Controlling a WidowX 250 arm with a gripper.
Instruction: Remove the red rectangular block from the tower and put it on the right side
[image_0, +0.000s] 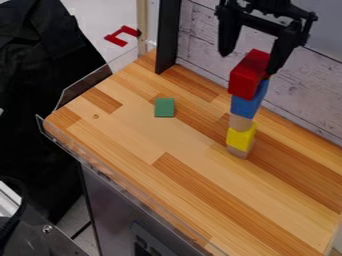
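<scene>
Red marks my target: the rectangular block (246, 80) at the top of the tower (247, 106), resting on a blue block. Under that come a bare wood piece (240, 122), a yellow block (240, 138) and another bare wood piece (238, 151) on the tabletop (133, 145). My gripper (248, 64) is spread wide with nothing in its grasp. One finger lies across the red block's edge on the view's right; the other stands apart on the left. I can't tell whether the nearer one touches.

I judge the step in hand to be lining up the grasp. I want the red block midway between the fingers, so both pads meet it together; a one-sided push could topple this narrow stack. I should go down only far enough to grip red, keeping the tips clear of the blue, then close slowly and lift straight up before moving sideways. I take the right side to mean the tabletop on the view's right, well away from the tower. There I'd lower the block until it sits flat, then let go gently.
</scene>
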